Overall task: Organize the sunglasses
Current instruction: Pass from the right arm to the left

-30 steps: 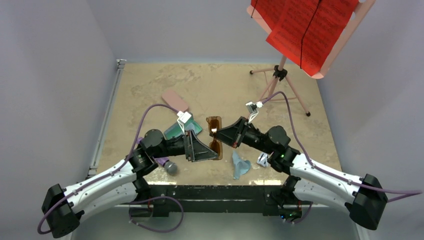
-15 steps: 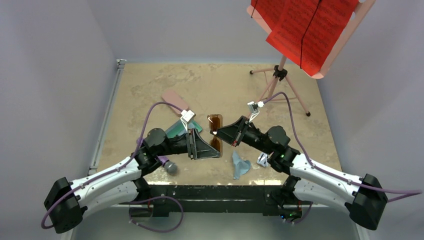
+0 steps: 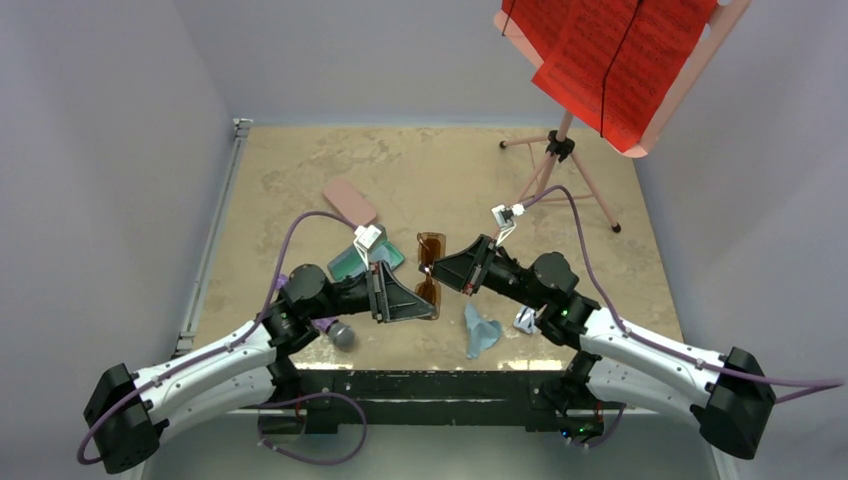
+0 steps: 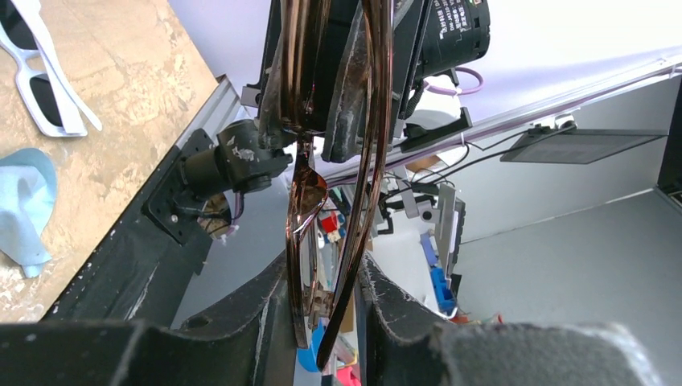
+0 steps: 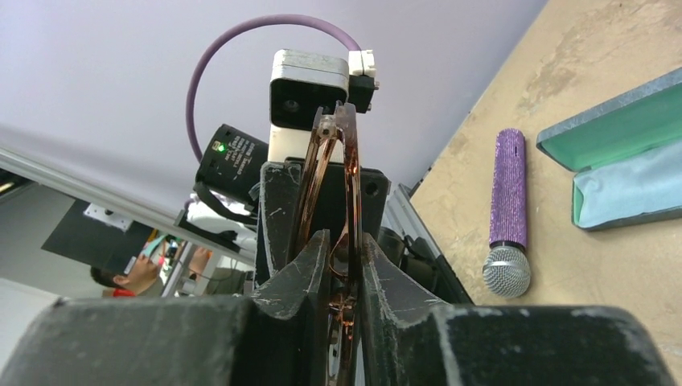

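Mid-air handover, I'd say: brown sunglasses (image 3: 430, 247) above the tabletop (image 3: 420, 170), left end effector (image 4: 322, 281) clamped on their near end, right end effector (image 5: 344, 257) pinching the middle (lightly, it seems), so next right should let go and left put them down on the table.

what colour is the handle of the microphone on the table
The microphone handle is glittery purple; right wrist view shows it best.

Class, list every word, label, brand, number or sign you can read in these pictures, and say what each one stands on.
No text can be read here.
red sheets on the music stand: dark print, too small to read.
right arm's black housing: white print, blurred.
left arm's black housing: white print, too small to read.
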`<action>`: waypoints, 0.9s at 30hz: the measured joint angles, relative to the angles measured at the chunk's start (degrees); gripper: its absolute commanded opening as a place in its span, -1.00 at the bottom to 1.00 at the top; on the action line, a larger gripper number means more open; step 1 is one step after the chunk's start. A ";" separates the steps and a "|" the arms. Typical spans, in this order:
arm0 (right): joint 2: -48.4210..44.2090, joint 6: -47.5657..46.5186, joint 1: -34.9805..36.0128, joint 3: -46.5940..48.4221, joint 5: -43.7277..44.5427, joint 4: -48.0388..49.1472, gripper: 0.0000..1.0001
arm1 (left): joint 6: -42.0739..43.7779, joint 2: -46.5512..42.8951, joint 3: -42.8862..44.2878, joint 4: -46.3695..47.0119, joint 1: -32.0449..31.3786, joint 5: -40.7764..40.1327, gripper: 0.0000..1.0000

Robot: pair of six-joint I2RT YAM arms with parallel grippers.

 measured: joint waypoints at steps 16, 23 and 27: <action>-5.27 -0.68 -0.11 0.72 0.48 -12.39 -0.10 | -1.42 -4.35 -3.41 0.94 0.00 -2.19 -1.00; -8.41 -2.84 -0.11 0.74 0.70 -18.27 -0.08 | -1.90 -7.06 -4.50 1.53 0.20 -5.75 -1.00; -7.91 -5.09 -0.11 2.05 0.15 -21.94 -0.08 | -1.88 -7.32 -5.22 0.70 0.17 -6.78 -1.00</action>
